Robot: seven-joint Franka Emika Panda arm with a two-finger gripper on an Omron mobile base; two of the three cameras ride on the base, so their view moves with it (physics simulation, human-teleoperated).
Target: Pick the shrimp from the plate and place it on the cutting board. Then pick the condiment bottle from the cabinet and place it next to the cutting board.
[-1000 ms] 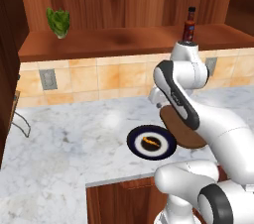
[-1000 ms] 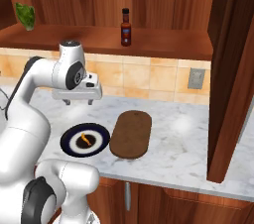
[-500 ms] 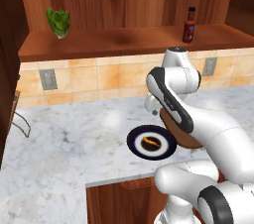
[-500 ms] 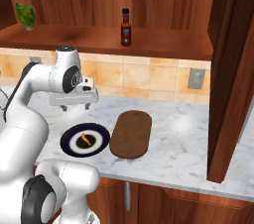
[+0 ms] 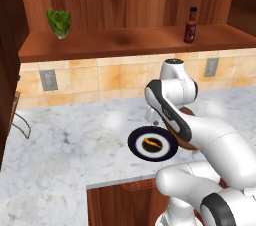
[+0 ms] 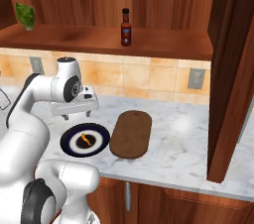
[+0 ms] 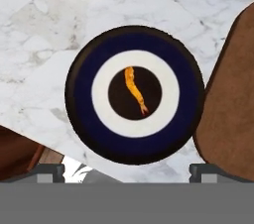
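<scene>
Tool (image 7: 127, 171) lower, closer above shrimp (image 7: 135, 89).

The shrimp (image 7: 135, 89), a small curved orange sliver, lay in the dark brown centre of the plate (image 7: 84, 119), a round navy-rimmed dish with a white ring, flat on the marble worktop (image 6: 198, 139). Just beside it sat the oval brown cutting board (image 6: 131, 133), bare. Up in the cabinet (image 6: 163, 44), the dark red bottle (image 6: 126, 28) stood upright on the shelf.
</scene>
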